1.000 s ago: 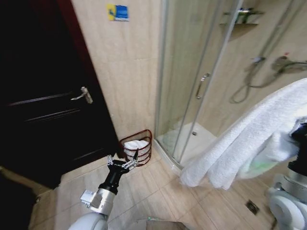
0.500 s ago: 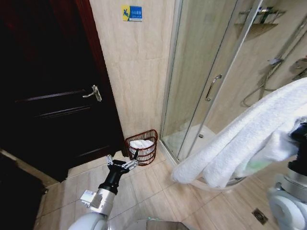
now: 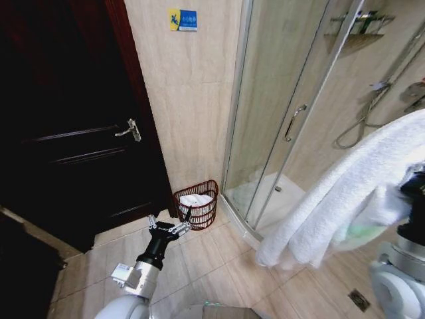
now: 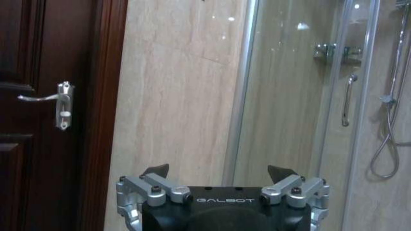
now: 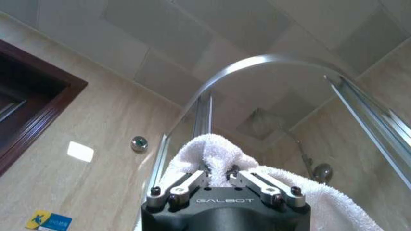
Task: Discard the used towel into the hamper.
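Tan tiles cover the bathroom floor and wall, with a dark door (image 3: 73, 133) on the left and a glass shower (image 3: 299, 119) on the right. Over on the right, the right gripper (image 5: 218, 174) has its jaws pinched tight on a fold of the white towel (image 3: 339, 199), which hangs long and slanting, down and to the left. The left gripper (image 3: 170, 224) has its jaws wide open and holds nothing, and it is the nearer one to the hamper (image 3: 197, 203), which sits far ahead and to the left of the towel, on the floor against the wall between door and shower, with something white already inside.
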Available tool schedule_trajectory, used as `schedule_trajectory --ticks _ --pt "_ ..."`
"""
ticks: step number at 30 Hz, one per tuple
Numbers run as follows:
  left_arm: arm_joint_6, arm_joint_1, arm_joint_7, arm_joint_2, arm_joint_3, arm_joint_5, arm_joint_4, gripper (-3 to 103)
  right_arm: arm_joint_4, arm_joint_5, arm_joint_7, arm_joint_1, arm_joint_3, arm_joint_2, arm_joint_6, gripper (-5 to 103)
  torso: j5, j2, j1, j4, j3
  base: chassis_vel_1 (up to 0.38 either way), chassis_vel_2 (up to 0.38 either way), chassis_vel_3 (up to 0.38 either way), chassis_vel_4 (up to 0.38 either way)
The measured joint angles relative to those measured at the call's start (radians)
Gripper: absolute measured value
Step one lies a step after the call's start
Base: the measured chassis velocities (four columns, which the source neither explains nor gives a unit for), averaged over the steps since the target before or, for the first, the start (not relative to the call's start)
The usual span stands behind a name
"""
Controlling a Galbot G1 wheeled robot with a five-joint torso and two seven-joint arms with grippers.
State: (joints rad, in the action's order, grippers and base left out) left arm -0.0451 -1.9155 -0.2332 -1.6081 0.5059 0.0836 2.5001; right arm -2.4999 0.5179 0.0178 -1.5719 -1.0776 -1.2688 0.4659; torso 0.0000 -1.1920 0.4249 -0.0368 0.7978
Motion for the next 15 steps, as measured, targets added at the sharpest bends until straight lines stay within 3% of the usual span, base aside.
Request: schedule_trajectory --ticks 15 --pt "0.0 0.0 0.0 0.0 0.0 0.0 0.0 100 0.0 0.001 0.0 0.005 -0.005 0.004 -0.003 9 -0.0001 -0.08 0.036 0.0 0.043 0.0 0.0 0.0 0.0"
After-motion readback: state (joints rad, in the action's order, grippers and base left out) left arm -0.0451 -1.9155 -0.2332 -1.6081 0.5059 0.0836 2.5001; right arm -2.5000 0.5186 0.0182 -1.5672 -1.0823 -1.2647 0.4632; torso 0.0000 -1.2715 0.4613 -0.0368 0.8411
